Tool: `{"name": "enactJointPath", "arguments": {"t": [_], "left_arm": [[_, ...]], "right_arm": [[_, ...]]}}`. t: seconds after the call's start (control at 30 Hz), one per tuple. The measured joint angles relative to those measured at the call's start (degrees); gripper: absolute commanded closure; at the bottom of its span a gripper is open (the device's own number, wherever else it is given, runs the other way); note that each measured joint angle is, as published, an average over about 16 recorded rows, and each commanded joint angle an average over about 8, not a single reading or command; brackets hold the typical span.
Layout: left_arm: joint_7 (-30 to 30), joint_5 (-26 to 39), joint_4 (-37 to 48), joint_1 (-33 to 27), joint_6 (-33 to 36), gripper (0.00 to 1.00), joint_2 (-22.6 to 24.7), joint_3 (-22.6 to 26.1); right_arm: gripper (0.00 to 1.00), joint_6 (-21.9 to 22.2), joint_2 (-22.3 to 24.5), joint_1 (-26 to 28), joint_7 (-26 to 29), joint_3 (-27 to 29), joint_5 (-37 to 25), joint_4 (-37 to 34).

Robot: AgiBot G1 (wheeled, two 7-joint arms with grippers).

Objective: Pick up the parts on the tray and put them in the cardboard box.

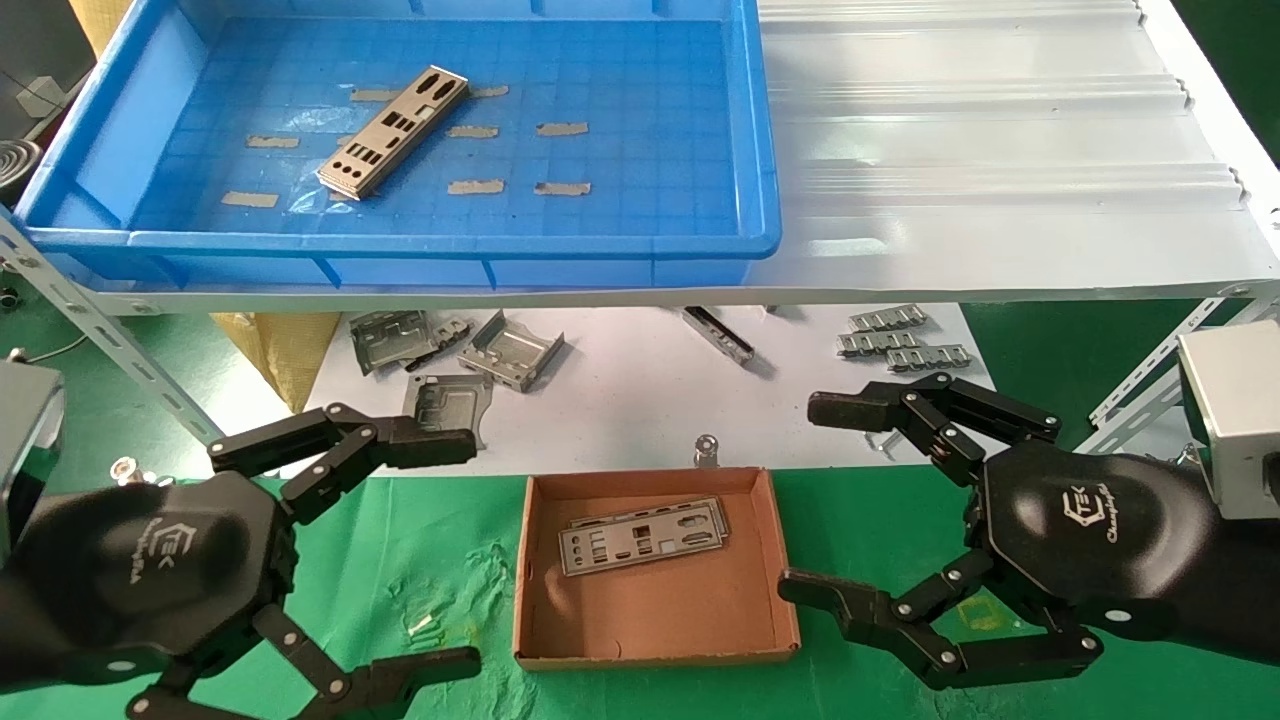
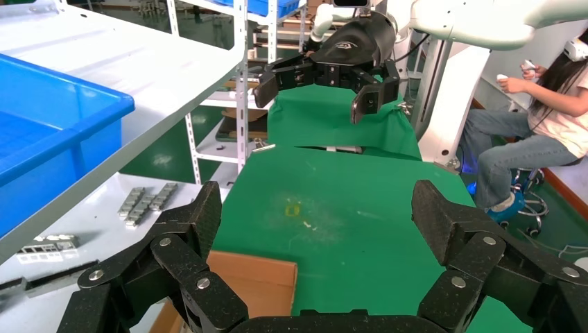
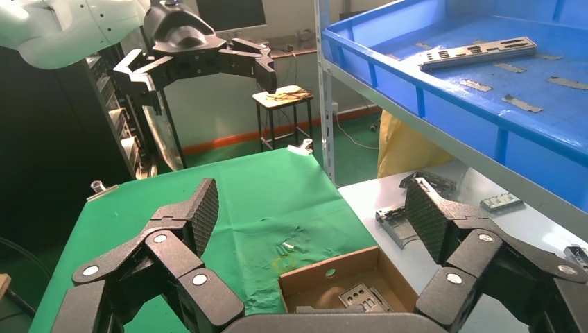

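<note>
Here, one silver-grey part [image 1: 393, 131] lies diagonally in the blue tray [image 1: 760, 180] on the upper shelf, well apart from both hands. The left hand [image 1: 440, 550] and right hand [image 1: 805, 490] hover with fingers spread apart, empty, either side of the cardboard box [image 1: 655, 610] on the green counter [image 1: 420, 540]. Two stacked parts [image 1: 645, 535] rest in the box. The right wrist view shows only a corner of them; the left wrist view shows just the box's edge.
</note>
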Motion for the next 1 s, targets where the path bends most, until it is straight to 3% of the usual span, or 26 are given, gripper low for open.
{"name": "enactJointPath", "arguments": {"t": [1.0], "left_arm": [[0.0,0.0,0.0,0.0,0.0,0.0,0.0,0.0]], "right_arm": [[0.0,0.0,0.0,0.0,0.0,0.0,0.0,0.0]]}}
